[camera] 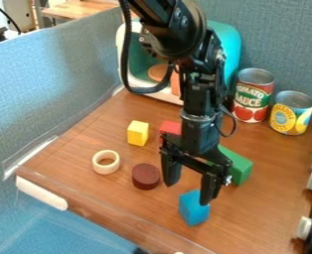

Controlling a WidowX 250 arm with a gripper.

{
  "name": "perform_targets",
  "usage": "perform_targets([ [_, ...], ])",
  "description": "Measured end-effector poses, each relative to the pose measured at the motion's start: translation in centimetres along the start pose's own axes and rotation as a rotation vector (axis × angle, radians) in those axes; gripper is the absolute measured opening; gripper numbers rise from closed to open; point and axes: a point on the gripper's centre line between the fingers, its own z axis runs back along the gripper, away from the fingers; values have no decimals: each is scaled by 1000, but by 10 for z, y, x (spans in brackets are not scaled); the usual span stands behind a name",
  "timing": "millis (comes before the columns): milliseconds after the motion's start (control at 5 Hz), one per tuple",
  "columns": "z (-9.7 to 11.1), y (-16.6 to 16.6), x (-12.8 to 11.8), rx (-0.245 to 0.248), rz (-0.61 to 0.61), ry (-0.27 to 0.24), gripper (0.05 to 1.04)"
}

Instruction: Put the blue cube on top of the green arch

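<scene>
While gripper (190, 188) hangs spread wide, holding nothing, blue cube (193, 211) sits near front edge of wooden bench (265, 213), green block (241, 166) behind; blue-grey partitions (65, 74) border left and back.

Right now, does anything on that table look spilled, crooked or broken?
Nothing stands out: both cans stand upright, the blue cube looks whole near the open hand, and I see no spill.

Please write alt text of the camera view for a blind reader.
An open black gripper hangs over a blue cube on a wooden table, near a green block. At left: yellow block, pale ring, dark red cylinder. Two cans stand at upper right.
</scene>
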Motion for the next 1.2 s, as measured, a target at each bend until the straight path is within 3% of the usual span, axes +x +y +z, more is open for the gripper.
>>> perform_targets([
  [200,-2,0,-1,-1,8,5,999],
  [600,-23,2,-7,-16,38,84,999],
  [800,-24,3,-7,-15,46,86,963],
  [1200,-26,3,-5,-6,38,88,590],
])
